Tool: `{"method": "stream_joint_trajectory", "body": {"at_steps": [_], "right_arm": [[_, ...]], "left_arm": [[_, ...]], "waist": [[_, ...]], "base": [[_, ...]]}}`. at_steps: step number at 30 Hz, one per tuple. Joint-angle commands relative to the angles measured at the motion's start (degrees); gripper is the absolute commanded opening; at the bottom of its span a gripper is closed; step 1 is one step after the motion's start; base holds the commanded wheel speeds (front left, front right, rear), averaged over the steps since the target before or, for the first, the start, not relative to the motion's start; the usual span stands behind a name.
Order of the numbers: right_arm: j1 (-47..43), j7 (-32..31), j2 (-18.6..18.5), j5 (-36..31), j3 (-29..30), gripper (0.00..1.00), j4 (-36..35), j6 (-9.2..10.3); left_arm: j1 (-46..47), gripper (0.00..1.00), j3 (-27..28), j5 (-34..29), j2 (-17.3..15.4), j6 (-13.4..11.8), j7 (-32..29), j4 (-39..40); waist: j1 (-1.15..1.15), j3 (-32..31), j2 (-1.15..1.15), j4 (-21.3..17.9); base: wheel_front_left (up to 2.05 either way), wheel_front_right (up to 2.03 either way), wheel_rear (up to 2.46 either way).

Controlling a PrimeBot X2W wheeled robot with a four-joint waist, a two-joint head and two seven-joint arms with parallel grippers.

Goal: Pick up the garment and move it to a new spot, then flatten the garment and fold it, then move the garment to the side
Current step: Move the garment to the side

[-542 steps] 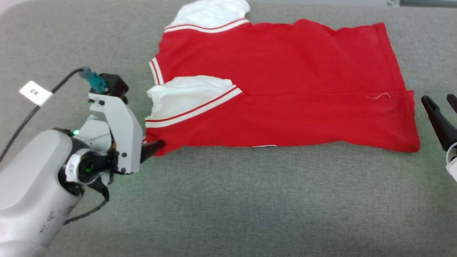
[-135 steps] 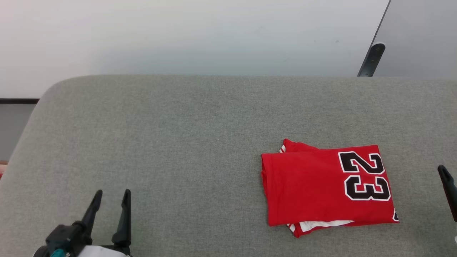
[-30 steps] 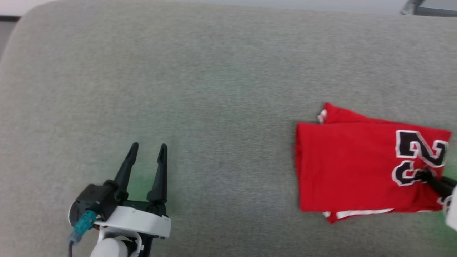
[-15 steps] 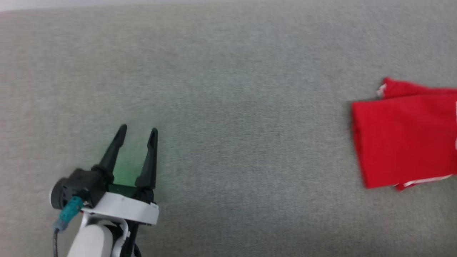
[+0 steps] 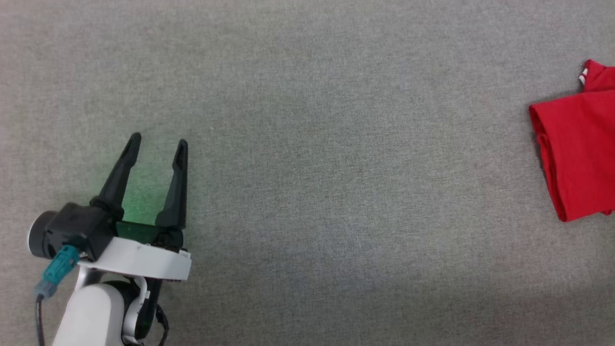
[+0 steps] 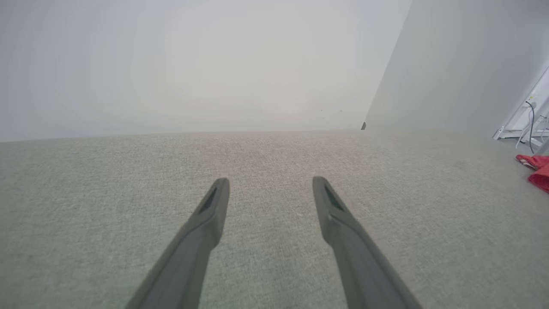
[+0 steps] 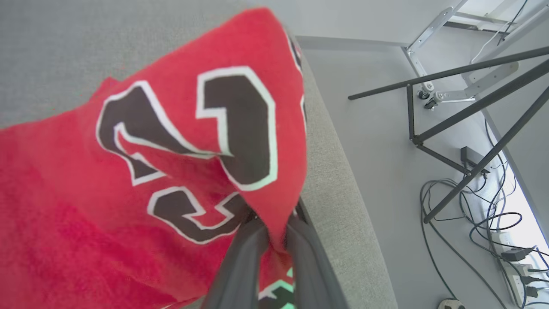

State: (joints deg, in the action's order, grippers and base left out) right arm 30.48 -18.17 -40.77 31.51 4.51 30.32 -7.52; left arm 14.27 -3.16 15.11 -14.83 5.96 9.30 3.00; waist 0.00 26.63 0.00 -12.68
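Observation:
The folded red garment [image 5: 579,149] lies at the far right of the grey surface [image 5: 307,144], cut off by the head view's edge. In the right wrist view the garment [image 7: 128,193] with its black "23" bunches up near the surface's edge, and my right gripper [image 7: 276,234] is shut on a fold of it. My left gripper [image 5: 156,149] stands open over bare grey fabric at the lower left, far from the garment. The left wrist view has the left gripper [image 6: 270,189] open with nothing between its fingers, and the garment [image 6: 538,169] as a red patch at far right.
In the right wrist view the grey surface's edge [image 7: 339,193] drops to a pale floor with a black metal frame [image 7: 463,128] and several cables [image 7: 484,223]. A pale wall [image 6: 193,64] rises beyond the surface in the left wrist view.
The garment has slid to the right across the grey surface, now mostly past the head view's right edge. The head view has shifted too. My left gripper stays open.

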Motion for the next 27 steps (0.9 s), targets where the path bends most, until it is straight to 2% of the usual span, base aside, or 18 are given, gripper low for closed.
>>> {"method": "stream_joint_trajectory", "body": {"at_steps": [1,6,12,13,14,15,16,22,27], "right_arm": [[1.3,1.08,0.67,-0.82,-0.59,0.0,1.68,0.06],[4.05,4.73,2.62,-2.97,-1.96,0.0,7.47,0.06],[7.24,9.38,3.12,-4.63,-2.2,0.0,13.64,0.06],[7.61,10.0,3.06,-4.8,-2.29,0.31,14.45,0.06],[7.9,10.55,3.07,-4.79,-2.27,0.45,15.09,0.06],[8.14,11.24,2.99,-4.79,-2.3,0.93,15.66,0.06],[8.28,11.78,2.74,-4.9,-2.44,1.0,16.12,0.06],[7.89,13.94,1.68,-4.56,-3.98,1.0,16.31,0.06],[6.01,13.78,3.39,-1.76,-6.84,1.0,12.61,0.06]], "left_arm": [[0.67,1.0,0.02,-0.17,-0.31,-0.43,-0.21,0.42],[0.78,1.0,-0.09,-0.18,-0.68,-0.79,-0.86,1.31],[0.75,1.0,0.03,0.21,-0.95,-1.11,-1.02,1.79],[0.66,1.0,-0.19,0.37,-0.93,-0.99,-0.94,1.71],[0.57,1.0,-0.35,0.42,-0.9,-0.88,-0.6,1.61],[0.39,1.0,-0.48,0.73,-0.7,-0.81,-0.29,1.29],[0.16,1.0,-0.44,1.15,-0.36,-0.79,0.04,1.01],[-0.81,1.0,-0.79,1.98,0.33,-0.87,1.46,-2.01],[-1.74,1.0,-0.98,2.59,0.59,-0.53,3.04,-4.18]], "waist": [[0.0,0.72,0.0,-0.13],[0.0,1.35,0.0,0.0],[0.0,0.91,0.0,0.21],[0.0,0.62,0.0,0.27],[0.0,0.17,0.0,0.37],[0.0,-0.41,0.0,0.49],[0.0,-0.91,0.0,0.66],[0.0,-5.31,0.0,2.51],[0.0,-9.01,0.0,4.37]], "base": [[0.0,0.0,0.0],[0.0,0.0,0.0],[0.0,0.0,0.0],[0.0,0.0,0.0],[0.0,0.0,0.0],[0.0,0.0,0.0],[0.0,0.0,0.0],[0.0,0.0,0.0],[0.0,0.0,0.0]]}}
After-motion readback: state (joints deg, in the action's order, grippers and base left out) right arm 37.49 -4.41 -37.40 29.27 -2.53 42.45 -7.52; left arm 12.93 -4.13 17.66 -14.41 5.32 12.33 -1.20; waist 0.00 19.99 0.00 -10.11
